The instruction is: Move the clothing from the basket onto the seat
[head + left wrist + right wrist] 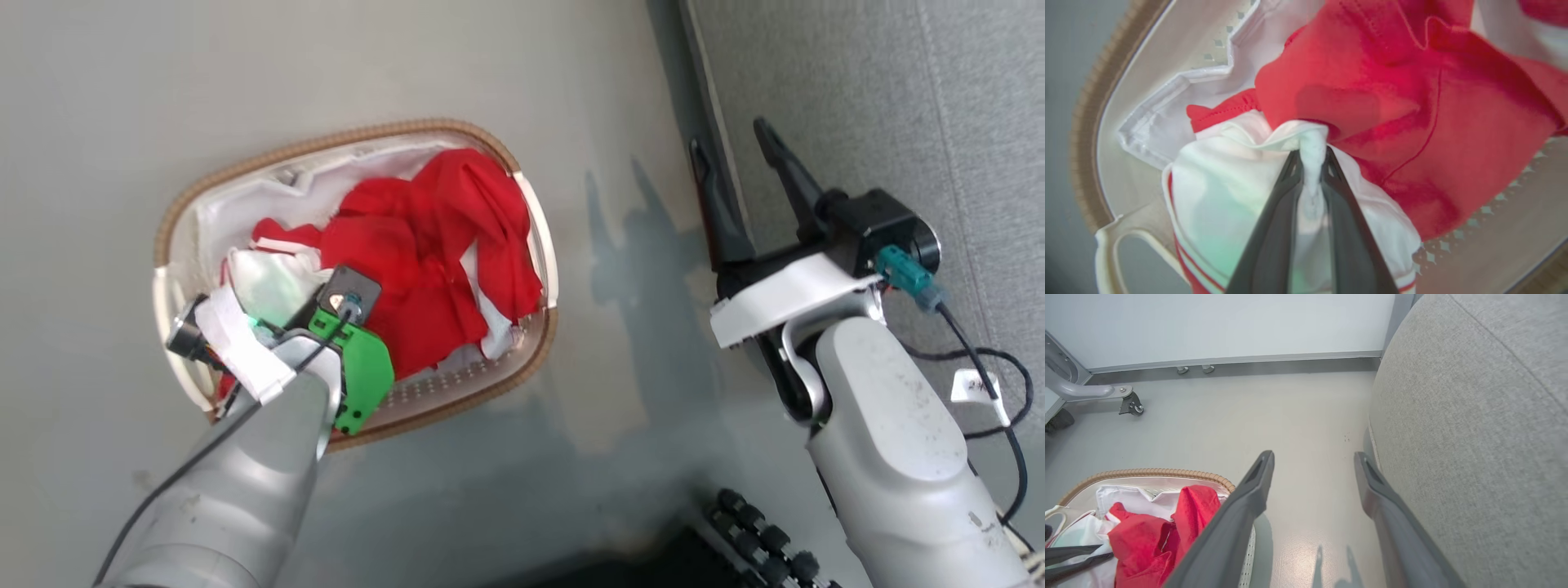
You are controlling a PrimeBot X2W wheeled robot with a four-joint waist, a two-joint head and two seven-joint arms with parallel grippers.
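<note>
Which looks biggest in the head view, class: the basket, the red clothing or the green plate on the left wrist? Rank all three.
1. basket
2. clothing, heaped inside it
3. green plate, smallest even though it sits nearer the camera

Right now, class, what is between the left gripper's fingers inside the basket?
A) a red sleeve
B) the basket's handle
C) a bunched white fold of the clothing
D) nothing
C: the left wrist view shows the left gripper shut on a bunched white fold of the clothing, inside the basket.
</note>
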